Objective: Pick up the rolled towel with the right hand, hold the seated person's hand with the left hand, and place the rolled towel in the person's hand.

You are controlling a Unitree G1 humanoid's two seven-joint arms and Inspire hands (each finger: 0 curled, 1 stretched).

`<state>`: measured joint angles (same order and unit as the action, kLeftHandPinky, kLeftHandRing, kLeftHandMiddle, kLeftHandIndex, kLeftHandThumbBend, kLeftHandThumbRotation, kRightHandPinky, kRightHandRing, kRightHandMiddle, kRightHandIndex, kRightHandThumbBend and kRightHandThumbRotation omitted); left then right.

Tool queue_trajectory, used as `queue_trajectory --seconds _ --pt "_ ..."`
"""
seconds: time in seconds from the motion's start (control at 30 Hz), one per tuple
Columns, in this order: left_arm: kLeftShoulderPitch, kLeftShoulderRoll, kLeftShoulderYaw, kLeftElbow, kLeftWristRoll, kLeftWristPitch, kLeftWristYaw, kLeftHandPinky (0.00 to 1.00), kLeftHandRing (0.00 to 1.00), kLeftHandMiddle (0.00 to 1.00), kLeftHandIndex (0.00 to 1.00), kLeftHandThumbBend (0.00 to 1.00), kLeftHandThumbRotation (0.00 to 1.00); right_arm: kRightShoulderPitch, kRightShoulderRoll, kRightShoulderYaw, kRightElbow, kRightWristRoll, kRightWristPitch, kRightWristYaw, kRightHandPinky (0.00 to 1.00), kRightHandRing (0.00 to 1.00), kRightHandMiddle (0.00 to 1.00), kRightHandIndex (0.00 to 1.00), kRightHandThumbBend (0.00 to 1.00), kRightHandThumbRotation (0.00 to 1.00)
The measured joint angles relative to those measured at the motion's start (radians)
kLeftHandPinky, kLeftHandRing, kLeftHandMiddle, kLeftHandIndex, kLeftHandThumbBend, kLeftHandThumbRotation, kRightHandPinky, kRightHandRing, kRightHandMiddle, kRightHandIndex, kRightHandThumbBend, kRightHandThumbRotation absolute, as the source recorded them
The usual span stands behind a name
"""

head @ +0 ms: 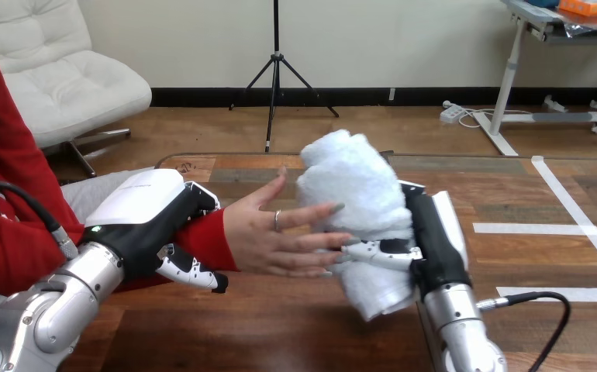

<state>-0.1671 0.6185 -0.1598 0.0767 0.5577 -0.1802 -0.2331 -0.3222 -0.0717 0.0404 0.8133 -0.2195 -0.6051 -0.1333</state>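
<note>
Both hands closed: left hand (144,225) curled round the person's wrist (208,239), right hand (431,232) round rolled towel (357,201), which touches person's hand (268,240).

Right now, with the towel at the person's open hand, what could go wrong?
1. The person's hand lies open, fingers straight, not closed on the rolled towel; if the right hand releases now, the towel may fall onto the table.
2. The right hand's fingers sit beside the person's fingertips and might pinch them.
3. The left hand is curled round the person's wrist; a tug could strain it.
</note>
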Motion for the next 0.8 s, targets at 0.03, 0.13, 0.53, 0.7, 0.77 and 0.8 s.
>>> queue_trajectory --seconds 0.03,0.13,0.53,0.7,0.77,0.8 --pt "0.000 0.000 0.000 -0.001 0.000 0.000 0.000 0.26 0.32 0.38 0.40 0.80 0.00 -0.001 0.002 0.002 0.003 0.000 -0.001 0.000 0.28 0.32 0.37 0.42 0.77 0.00" --pt "0.000 -0.001 0.001 -0.005 -0.001 0.003 0.000 0.26 0.32 0.38 0.40 0.80 0.00 -0.006 0.009 0.006 0.011 -0.001 -0.007 0.000 0.27 0.32 0.37 0.42 0.77 0.00" --pt "-0.002 -0.007 0.014 -0.023 -0.009 0.007 -0.001 0.26 0.31 0.38 0.40 0.81 0.00 -0.034 0.040 0.032 0.022 -0.008 -0.018 0.000 0.25 0.30 0.36 0.42 0.78 0.00" --pt "-0.006 -0.007 0.018 -0.031 -0.010 0.007 -0.001 0.26 0.31 0.38 0.40 0.80 0.00 -0.046 0.056 0.037 0.022 -0.008 -0.025 -0.006 0.25 0.29 0.35 0.42 0.78 0.00" --pt "-0.009 -0.007 0.021 -0.032 -0.010 0.007 -0.001 0.26 0.32 0.38 0.40 0.80 0.00 -0.050 0.064 0.038 0.022 -0.008 -0.028 -0.006 0.24 0.29 0.35 0.42 0.78 0.00" --pt "-0.010 -0.007 0.022 -0.032 -0.011 0.007 -0.001 0.27 0.32 0.38 0.40 0.80 0.00 -0.052 0.066 0.038 0.022 -0.008 -0.029 -0.006 0.25 0.30 0.35 0.42 0.78 0.00"
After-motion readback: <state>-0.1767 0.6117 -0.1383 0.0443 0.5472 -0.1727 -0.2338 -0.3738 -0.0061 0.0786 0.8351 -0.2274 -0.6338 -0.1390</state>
